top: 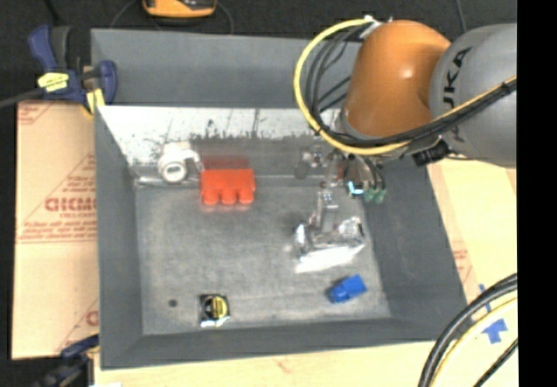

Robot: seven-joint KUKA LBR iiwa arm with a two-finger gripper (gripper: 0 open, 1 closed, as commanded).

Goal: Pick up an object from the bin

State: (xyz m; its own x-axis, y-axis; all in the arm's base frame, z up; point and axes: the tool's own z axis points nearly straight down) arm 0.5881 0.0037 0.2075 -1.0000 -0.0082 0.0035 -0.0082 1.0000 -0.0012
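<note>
Bin: grey metal bin (117, 229), four walls round a flat floor. I come in over its right rim.
Left half: mostly bare floor from the left wall across to the middle, the widest open room.
Back wall: a white roll (175, 168) lies at its foot on the left, with a red block (228, 187) just right of it. I cannot tell if the two touch.
Front wall: a small black-and-yellow thing (213, 308) sits near it, left of the middle, with a dark speck (172, 303) to its left. A blue thing (346, 290) sits near it on the right.
Right wall: a band of bare floor lies between it and my gripper (329, 236).
Gripper: low over the floor, right of the middle, beneath my orange cover (392, 72) and its looped cables (305, 72). It is well apart from the roll and the block.
Grip: I cannot tell whether it is wide or narrow, as metal and shiny parts run together there.
Thing under me: a white piece (324, 263) on the floor, right at my gripper's tip on the side toward the front wall. I cannot tell whether I touch it.
Its look: pale, flat and thin, longer than wide, lying at a slight slant.
Neighbour: the blue thing is just beside the white piece, toward the front-right corner, with a little floor between them.
</note>
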